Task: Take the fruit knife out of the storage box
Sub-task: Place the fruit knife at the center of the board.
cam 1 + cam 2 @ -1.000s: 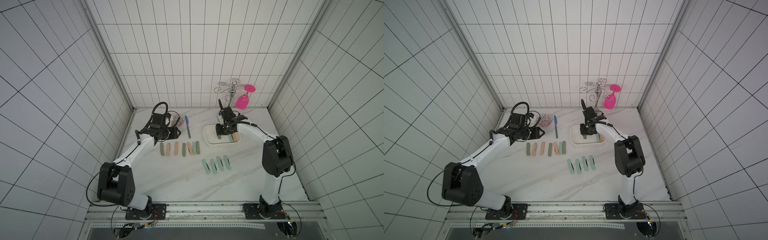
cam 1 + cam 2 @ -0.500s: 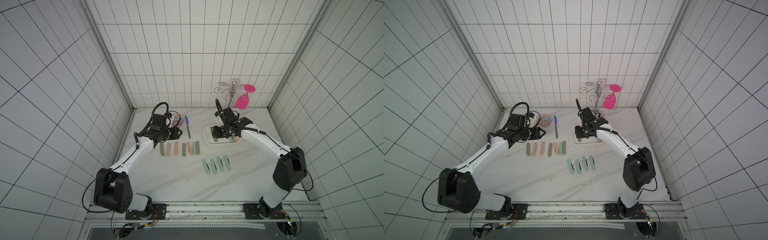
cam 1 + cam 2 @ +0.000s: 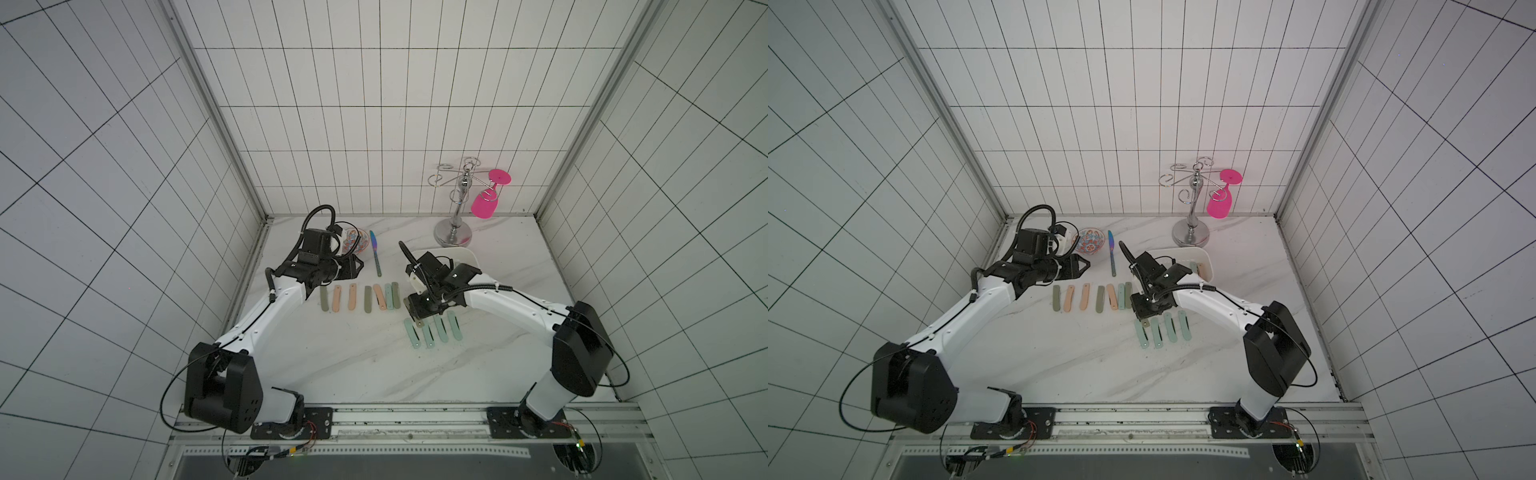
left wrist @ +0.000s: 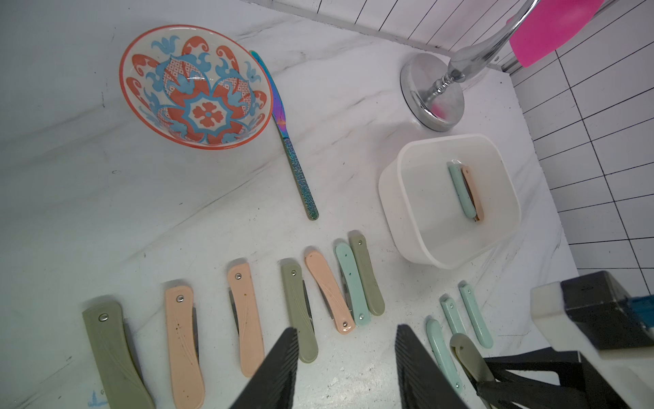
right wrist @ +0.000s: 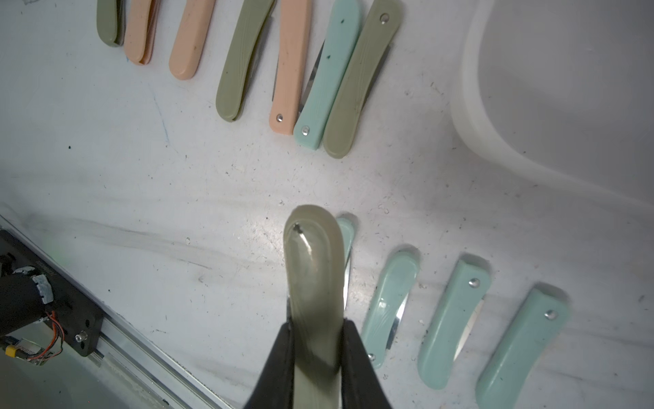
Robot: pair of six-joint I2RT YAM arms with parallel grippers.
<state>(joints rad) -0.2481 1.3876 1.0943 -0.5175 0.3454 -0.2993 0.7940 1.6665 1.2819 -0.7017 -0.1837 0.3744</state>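
On the left of the marble tabletop [image 3: 353, 365], the left arm [image 3: 266, 316] reaches toward the far side. Its jaws stand apart with nothing between them, over the row of seven folded knives [image 3: 368, 299] in olive, peach and mint. Far of those jaws sits a patterned bowl [image 4: 196, 86], and just right of it lies an iridescent table knife [image 4: 295, 163], running near to far. Further right, the right arm [image 3: 515, 307] bends in from the near right. Its jaws are closed on the olive-green fruit knife [image 5: 313, 276], pinching its handle from both sides. That knife is outside the storage box [image 4: 389, 198], on the box's near-left side. Its free end points down over the leftmost of four mint knives [image 5: 449, 318] lined up on the tabletop (whether it touches that one cannot be told). The white box still holds a mint knife [image 4: 460, 191] and a peach knife [image 4: 473, 194], lying side by side and touching. At the far right a chrome rack [image 3: 453, 232] stands behind the box, with a pink glass [image 3: 486, 203] hanging upside down from one hook.
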